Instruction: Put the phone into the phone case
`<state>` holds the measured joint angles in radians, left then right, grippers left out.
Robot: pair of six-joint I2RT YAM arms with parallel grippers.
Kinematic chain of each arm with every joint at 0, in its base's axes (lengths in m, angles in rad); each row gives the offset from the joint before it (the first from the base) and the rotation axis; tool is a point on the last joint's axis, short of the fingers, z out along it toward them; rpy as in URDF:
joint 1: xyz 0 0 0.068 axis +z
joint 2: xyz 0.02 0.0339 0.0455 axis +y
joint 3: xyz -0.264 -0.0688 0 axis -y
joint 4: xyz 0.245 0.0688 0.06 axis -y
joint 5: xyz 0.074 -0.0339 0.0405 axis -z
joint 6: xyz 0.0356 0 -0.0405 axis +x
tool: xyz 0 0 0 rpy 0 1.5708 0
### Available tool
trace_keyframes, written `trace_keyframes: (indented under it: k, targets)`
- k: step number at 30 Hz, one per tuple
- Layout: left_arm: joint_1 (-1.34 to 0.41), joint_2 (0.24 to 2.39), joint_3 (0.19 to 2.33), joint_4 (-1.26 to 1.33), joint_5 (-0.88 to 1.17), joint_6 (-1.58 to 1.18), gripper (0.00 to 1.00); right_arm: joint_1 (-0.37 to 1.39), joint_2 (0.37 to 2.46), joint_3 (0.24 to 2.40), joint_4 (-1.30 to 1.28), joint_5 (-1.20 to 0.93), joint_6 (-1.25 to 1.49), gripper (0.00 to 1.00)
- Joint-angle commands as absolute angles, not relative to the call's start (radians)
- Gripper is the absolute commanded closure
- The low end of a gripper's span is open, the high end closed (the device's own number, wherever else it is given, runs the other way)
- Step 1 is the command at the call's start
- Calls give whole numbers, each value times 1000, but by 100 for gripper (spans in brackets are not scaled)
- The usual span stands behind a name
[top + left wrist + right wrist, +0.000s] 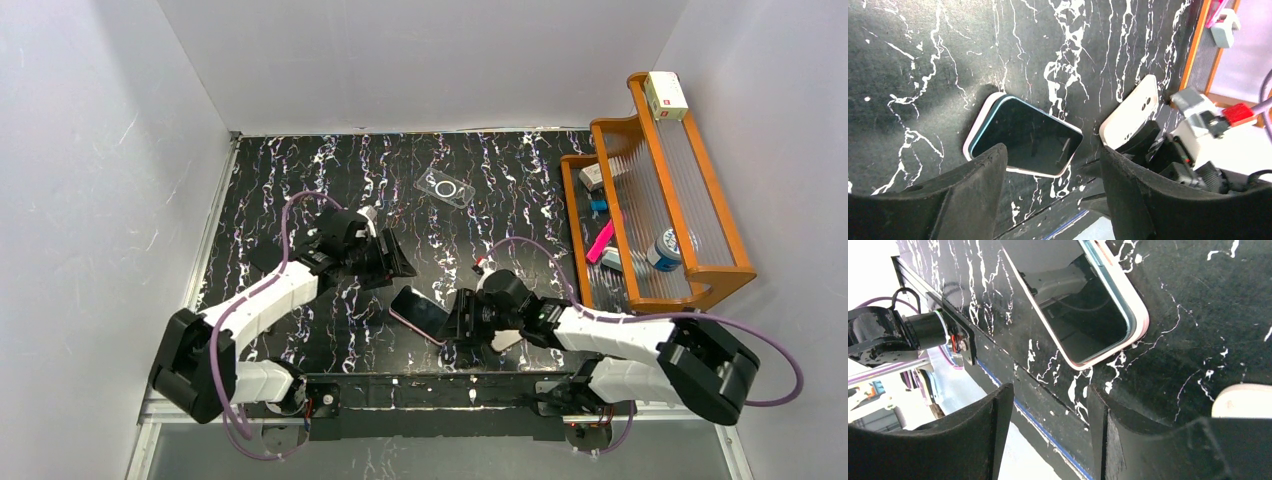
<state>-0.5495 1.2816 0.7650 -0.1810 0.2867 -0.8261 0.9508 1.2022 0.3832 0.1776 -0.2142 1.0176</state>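
Note:
The phone [420,312] lies flat, dark screen up, with a pale pink rim and teal edge, near the table's front edge. It also shows in the left wrist view [1025,135] and the right wrist view [1083,305]. The clear phone case [445,187], with a ring on it, lies at the back middle, far from both arms. My left gripper [397,262] [1050,150] is open and empty, hovering just behind-left of the phone. My right gripper [458,318] [1050,390] is open and empty, right beside the phone's right end.
A white flat rounded object [1130,117] sits beside the right gripper; it also shows in the right wrist view [1243,400]. An orange wooden rack [725,270] stands at the right, holding small items, a pink marker [600,240] and a white box [665,95]. White walls enclose the table.

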Motion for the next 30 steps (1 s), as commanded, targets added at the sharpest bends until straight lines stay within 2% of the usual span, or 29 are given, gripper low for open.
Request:
trace_keyframes:
  k: [1, 6, 11, 18, 30]
  targets:
    - [-545, 1197, 783, -350, 288, -722, 34, 952, 1105, 498, -79, -152, 926, 35]
    - [-545, 1116, 674, -301, 325, -801, 39, 943, 1065, 590, -127, -27, 787, 24]
    - [-545, 1091, 521, -106, 393, -920, 44, 907, 1205, 685, -64, -64, 582, 15]
    - [-545, 1132, 435, 32, 393, -987, 49, 812, 1429, 755, 55, -272, 518, 19]
    - [-547, 1234, 366, 176, 403, -1033, 58, 798, 1599, 700, 231, -466, 596, 17]
